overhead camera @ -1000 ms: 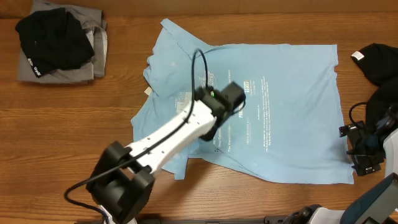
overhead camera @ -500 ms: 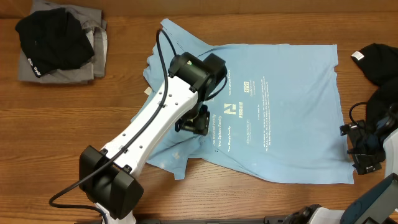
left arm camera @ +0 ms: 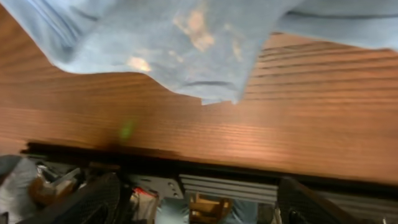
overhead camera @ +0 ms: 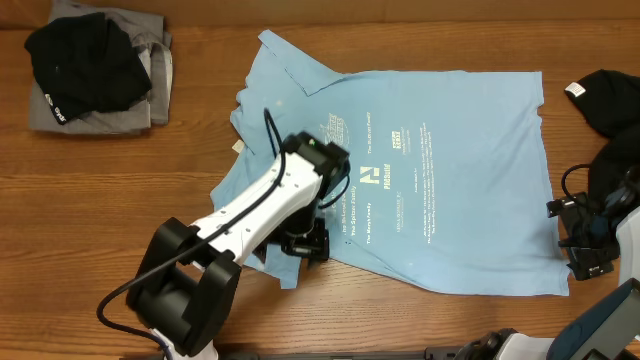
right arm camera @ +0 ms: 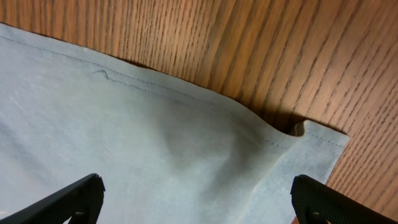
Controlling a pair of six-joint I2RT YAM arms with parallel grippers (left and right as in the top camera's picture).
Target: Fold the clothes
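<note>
the left arm's fingers (overhead camera: 305, 243) are spread apart and hold nothing. they hang low over the near-left edge of a light-blue t-shirt (overhead camera: 450, 200), where a rumpled sleeve reaches toward the front of the surface. the right arm's fingers (overhead camera: 580, 245) are also wide apart and empty, beside the shirt's right hem. their wrist camera shows a hem corner lying nearly flat, with 1 small curl at its tip.

the shirt lies spread out in the middle, small white print facing up. its right half is smooth and its left side is creased and bunched. it looks thin, light and limp, so it would likely sag and drag when lifted rather than hold a shape. the stitched hem corners and the sleeve edges seem the firmest places to pinch.

at the far left a black garment (overhead camera: 85, 60) sits on a folded grey garment (overhead camera: 150, 95). a second black garment (overhead camera: 610, 100) with a white tag lies at the right edge.

everything rests on a brown wood-grain surface (overhead camera: 120, 190). below its front edge there are grey metal and black parts.
</note>
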